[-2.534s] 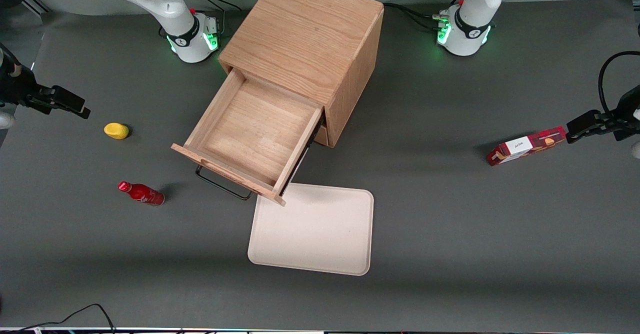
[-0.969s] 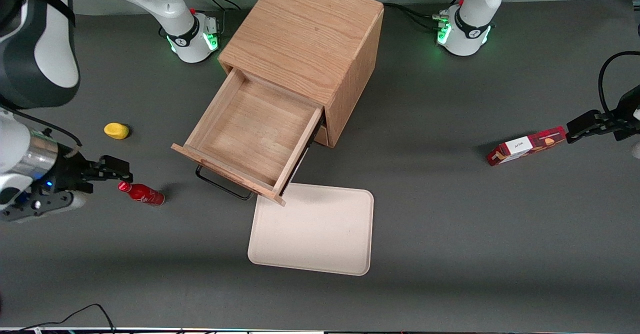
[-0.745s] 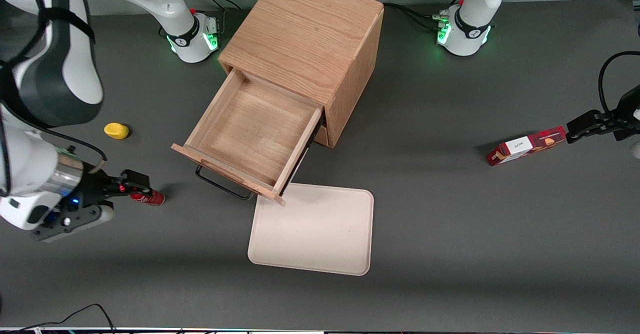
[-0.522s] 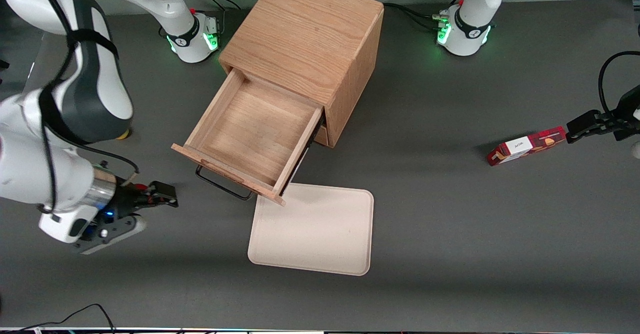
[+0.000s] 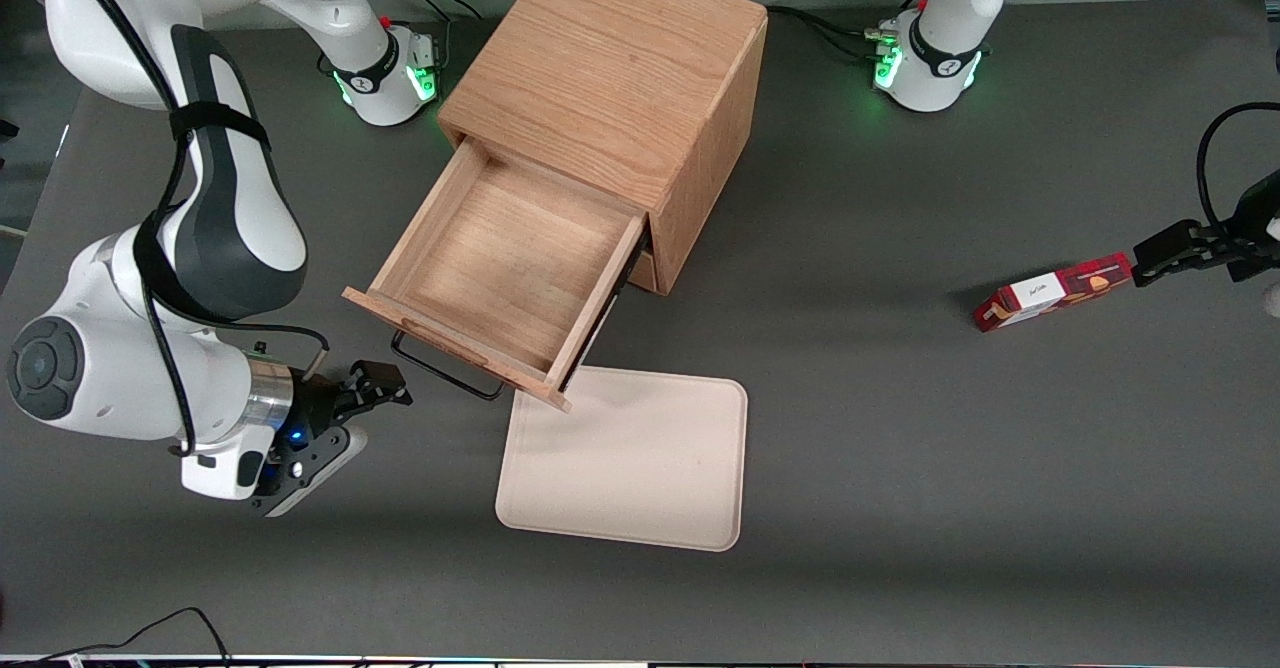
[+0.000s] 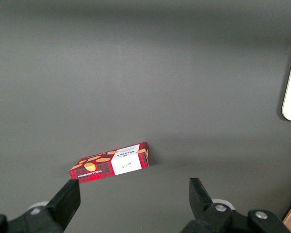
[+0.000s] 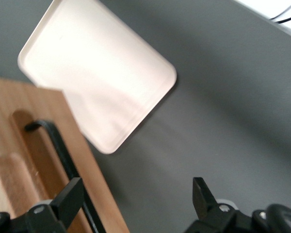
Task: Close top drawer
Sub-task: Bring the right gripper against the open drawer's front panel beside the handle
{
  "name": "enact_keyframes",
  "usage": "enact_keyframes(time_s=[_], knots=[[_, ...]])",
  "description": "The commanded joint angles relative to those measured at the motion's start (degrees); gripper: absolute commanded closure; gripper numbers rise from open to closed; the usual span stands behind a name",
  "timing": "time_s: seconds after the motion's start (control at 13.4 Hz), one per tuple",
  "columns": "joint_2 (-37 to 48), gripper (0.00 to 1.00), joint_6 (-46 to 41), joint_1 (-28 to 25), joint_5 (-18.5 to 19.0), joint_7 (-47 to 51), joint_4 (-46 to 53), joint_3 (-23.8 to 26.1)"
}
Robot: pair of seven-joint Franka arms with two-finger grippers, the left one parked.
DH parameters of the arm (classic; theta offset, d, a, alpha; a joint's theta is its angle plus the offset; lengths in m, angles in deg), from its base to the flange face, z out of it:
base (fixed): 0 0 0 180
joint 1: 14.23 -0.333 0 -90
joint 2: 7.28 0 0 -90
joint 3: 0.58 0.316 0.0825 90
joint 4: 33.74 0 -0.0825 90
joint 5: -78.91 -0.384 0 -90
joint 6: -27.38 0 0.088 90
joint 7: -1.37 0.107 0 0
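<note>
Currently top drawer (image 5: 505, 263) pulled fully out of wooden cabinet (image 5: 610, 98), interior bare, black wire handle (image 5: 445, 368) facing front camera. Gripper (image 5: 385, 388) well above table, just beside handle toward working arm's end, not touching; fingers (image 7: 70, 199) spread wide, holding nothing. White tray (image 5: 625, 458) flat on table, corner tucked under drawer front. Red box (image 5: 1055, 293) toward parked arm's end.

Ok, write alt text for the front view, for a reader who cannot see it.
A wooden cabinet stands mid-table with its top drawer pulled fully out and empty. The working arm's open gripper hovers just short of the drawer's black handle, nearer the working arm's end of the table. A cream tray lies in front of the drawer.
</note>
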Motion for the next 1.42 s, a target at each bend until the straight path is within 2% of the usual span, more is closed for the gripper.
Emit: enact_keyframes(time_s=[0.0, 0.22, 1.34], knots=[[-2.50, 0.00, -3.33, 0.80, -2.51, -5.83, 2.45, 0.95], [-3.64, 0.00, -5.18, 0.80, -5.32, -7.42, 2.45, 0.96], [-5.22, 0.00, -5.97, 0.01, -4.54, -10.06, -0.97, 1.13]])
